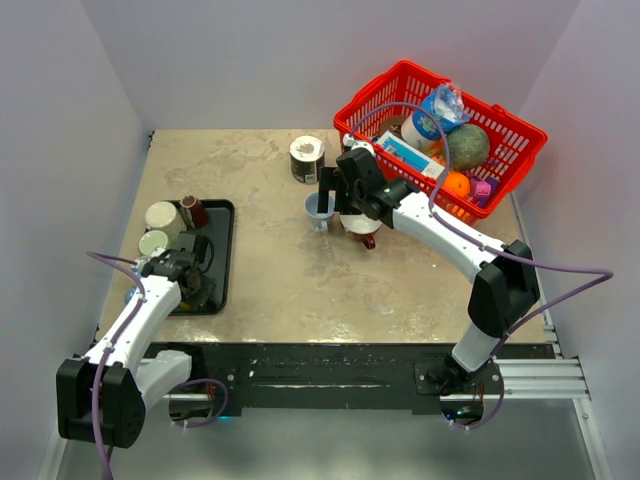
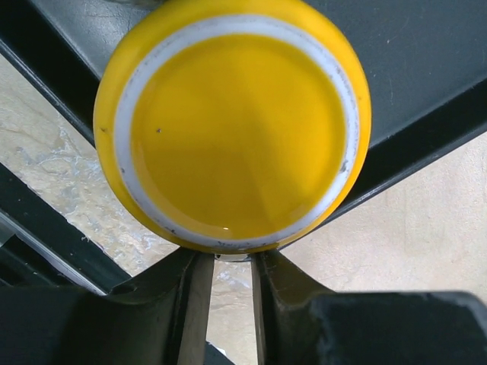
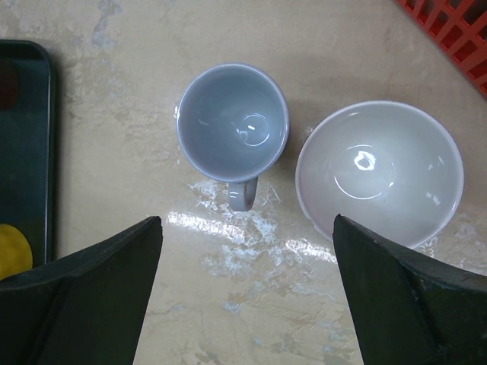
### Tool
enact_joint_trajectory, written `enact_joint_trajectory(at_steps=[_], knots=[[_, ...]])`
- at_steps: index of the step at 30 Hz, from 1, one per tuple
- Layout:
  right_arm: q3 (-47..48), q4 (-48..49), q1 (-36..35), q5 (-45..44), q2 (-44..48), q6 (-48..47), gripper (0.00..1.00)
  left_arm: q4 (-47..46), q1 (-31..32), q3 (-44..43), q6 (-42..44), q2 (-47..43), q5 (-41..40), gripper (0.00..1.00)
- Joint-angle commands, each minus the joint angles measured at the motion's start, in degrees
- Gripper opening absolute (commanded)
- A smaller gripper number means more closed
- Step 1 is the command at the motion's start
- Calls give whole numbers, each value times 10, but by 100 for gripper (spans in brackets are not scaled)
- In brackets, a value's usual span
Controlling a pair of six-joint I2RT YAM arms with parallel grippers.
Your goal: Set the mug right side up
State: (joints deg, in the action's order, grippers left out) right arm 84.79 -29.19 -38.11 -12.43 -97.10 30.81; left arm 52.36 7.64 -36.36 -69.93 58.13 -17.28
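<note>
The mug [image 2: 236, 125] is yellow and stands upside down on the black tray [image 2: 426, 68], its white-ringed base filling the left wrist view. My left gripper [image 2: 226, 262] is at its near edge, fingers narrowed onto a small pale piece of the handle under the rim. In the top view my left gripper [image 1: 190, 280] covers the mug at the tray [image 1: 222, 250]. My right gripper [image 3: 247, 304] hangs open above two other mugs, with nothing between its fingers.
A blue-grey mug [image 3: 232, 125] stands upright beside a white-lined mug with a red handle in front of the right gripper [image 1: 330, 205]. Two pale cups [image 1: 162, 215] and a brown one [image 1: 195, 210] share the tray. A red basket [image 1: 440, 125] of groceries sits back right, a tin [image 1: 306, 158] beside it.
</note>
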Motion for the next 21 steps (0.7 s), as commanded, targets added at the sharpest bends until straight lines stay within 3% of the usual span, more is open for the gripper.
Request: enact_joint_trajectory(at_steps=[1,2,4,12,21], knots=[[10,2,4,-4,19,-5,96,-9,1,7,-12,0,-43,25],[10,2,3,-4,19,-4,96,-9,1,7,-11,0,-43,21],[10,1,5,-4,21,-4,96,-8,1,4,0,-5,-36,0],[23,-14,8,-1,42,0,96,19,4,-13,1,-70,20,0],[41,-17,8,27,55,9,96,21,9,-92,11,-76,60,0]])
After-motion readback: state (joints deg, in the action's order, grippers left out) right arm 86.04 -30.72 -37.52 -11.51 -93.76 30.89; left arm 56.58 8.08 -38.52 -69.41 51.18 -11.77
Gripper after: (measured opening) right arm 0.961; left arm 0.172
